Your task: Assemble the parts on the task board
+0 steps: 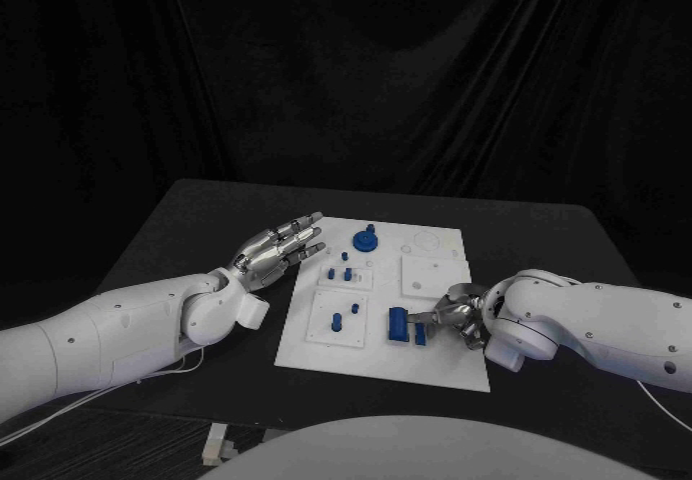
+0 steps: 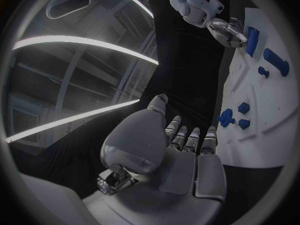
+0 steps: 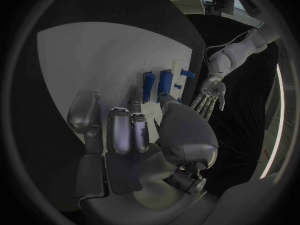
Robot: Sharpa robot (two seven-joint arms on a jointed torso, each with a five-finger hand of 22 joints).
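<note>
Head view, taken from near to far: the white task board (image 1: 378,355) lies in the middle of the black table (image 1: 173,225), and no writing or label can be read on it or on the arms. At about four o'clock from the board's centre, the right hand (image 1: 459,312) hangs over the board's right edge with its fingers curled downward, their tips just beside a tall blue block (image 1: 395,325) and a smaller blue block (image 1: 421,334); whether a fingertip touches either piece cannot be told. In the right wrist view the same fingers (image 3: 120,130) lie side by side above the white plate, with the blue blocks (image 3: 164,83) just beyond their tips. Farther up the board stand a small blue peg (image 1: 336,321) and a cluster of little blue pieces (image 1: 343,271), and at twelve o'clock a round blue part (image 1: 366,240). At about ten o'clock the left hand (image 1: 278,250) hovers off the board's left edge, palm turned inward, fingers spread and straight, holding nothing, well apart from the parts
</note>
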